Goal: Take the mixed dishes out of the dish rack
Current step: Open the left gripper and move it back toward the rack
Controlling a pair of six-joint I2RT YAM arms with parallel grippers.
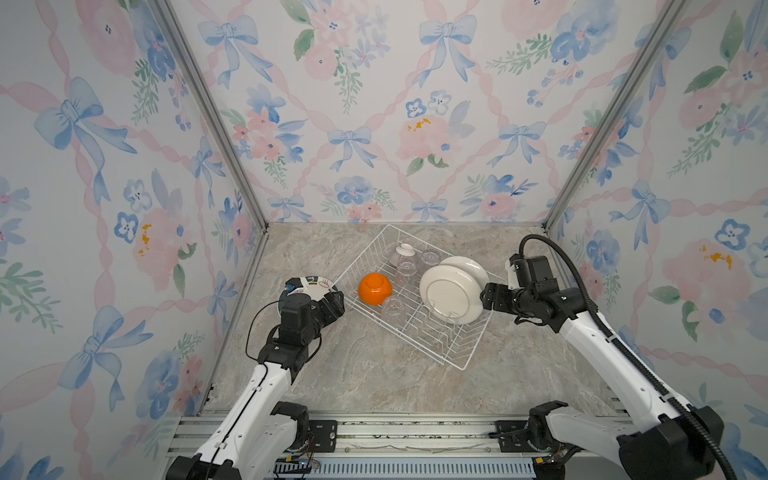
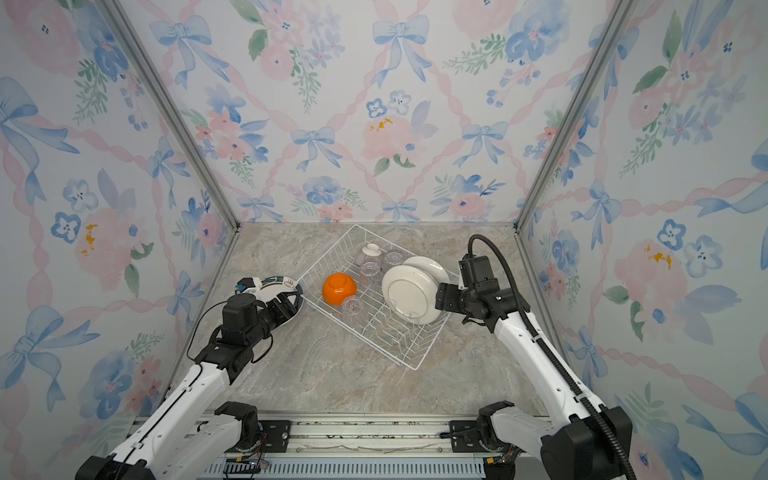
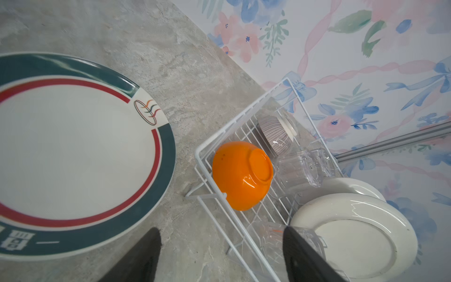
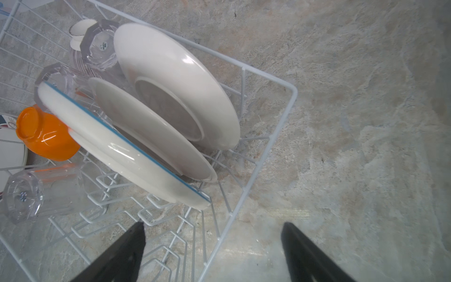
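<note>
Dish rack: white wire, set askew at mid-table, mostly still loaded. Contents: three plates standing on edge in the prongs at its right end, the innermost one blue-edged. An orange bowl sits upside down in the left corner, a small striped bowl at the far side, and clear tumblers lie between them. Unloaded so far: one teal-and-red-rimmed plate, flat on the table, just beside the rack's left corner. The left gripper hovers between that plate and the rack, jaws apart and empty. The right gripper's jaws are also spread and empty, straddling the rack's low right wall. Step in hand, by judgement: plate removal, with the standing plates next. That move calls for pinching an upper rim and lifting straight up clear of prongs and wall. Open room: bare tabletop in front of and right of the rack. The left side is cramped by the laid plate and the enclosure wall.
</note>
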